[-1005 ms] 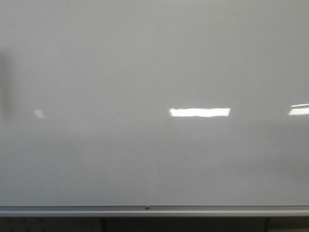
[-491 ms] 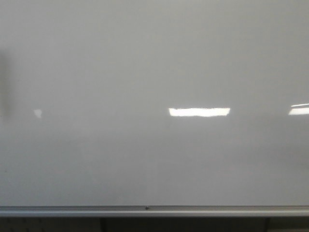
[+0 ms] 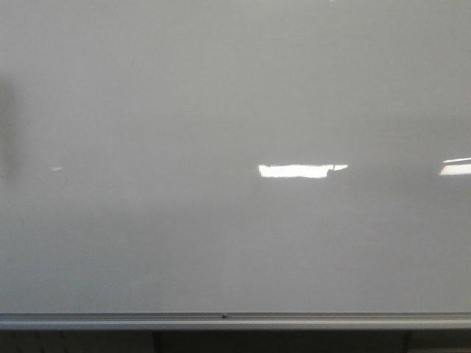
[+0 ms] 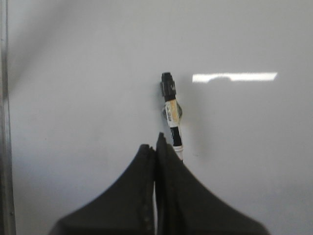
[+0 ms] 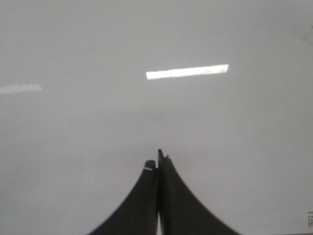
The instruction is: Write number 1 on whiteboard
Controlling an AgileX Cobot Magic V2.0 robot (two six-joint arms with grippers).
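Plainly, no stroke shows on the whiteboard (image 3: 235, 243) yet: in the front view its pale glossy face carries only bright light reflections above the silver frame along its lower edge, and neither arm is in sight there. The number 1 is therefore still to be written, or at least cannot be found in any view.

On the left side, the left tool (image 4: 155, 149) has its fingers pressed together with no gap, and a marker (image 4: 171, 110) stands out beyond them toward the board, black end foremost. The fingers appear to pinch its rear end, though the grip itself is hidden. Whether the tip touches the board cannot be told. A frame edge (image 4: 4, 98) shows near this tool.

On the right side, the right tool (image 5: 157, 164) is likewise closed tight, holding nothing visible, facing bare board.

By my judgement the step in hand is bringing the marker to the board. The next move calls for light, steady contact and one short downward stroke.
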